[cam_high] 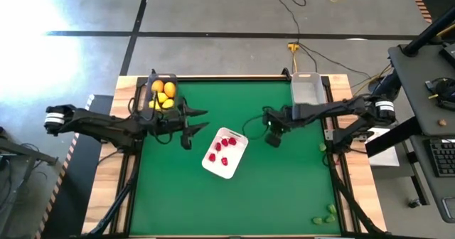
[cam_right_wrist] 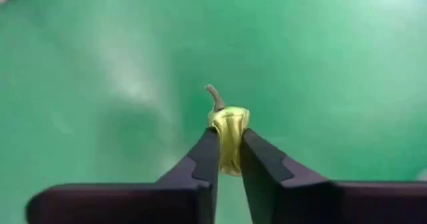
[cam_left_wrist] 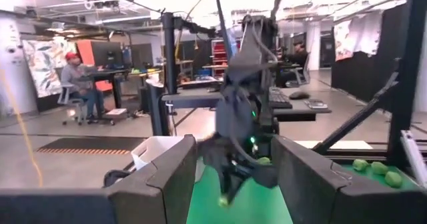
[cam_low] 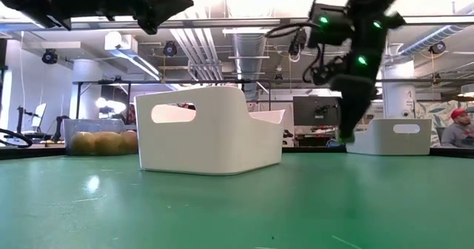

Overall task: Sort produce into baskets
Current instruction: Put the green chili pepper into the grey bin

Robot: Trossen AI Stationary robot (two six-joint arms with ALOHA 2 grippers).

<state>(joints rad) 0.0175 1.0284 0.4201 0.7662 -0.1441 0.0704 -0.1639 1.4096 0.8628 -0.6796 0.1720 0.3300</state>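
My right gripper (cam_high: 273,138) is over the green mat, right of the white tray (cam_high: 240,156), and is shut on a small yellow-green piece with a brown stem (cam_right_wrist: 229,139). The tray holds several red berries (cam_high: 222,148). My left gripper (cam_high: 193,127) is open and empty, between the tray and the dark bin (cam_high: 174,78), which holds yellow lemons and two orange fruits (cam_high: 165,95). The white bin (cam_high: 307,89) stands at the far right. In the left wrist view, the held piece (cam_left_wrist: 223,201) shows below my right gripper. My right gripper pinches the yellow-green piece's two sides (cam_right_wrist: 230,151) between its two fingertips. The fingers come from above, pointing down. The brown stem (cam_right_wrist: 215,97) sticks out past the fingertips. The piece is above the mat, with its shadow on the mat beneath it.
Loose green pieces lie at the mat's near right corner (cam_high: 328,215), and one lies by the right edge (cam_high: 322,148). Open green mat lies in front of the tray and both grippers. People sit at desks in the room beyond the table.
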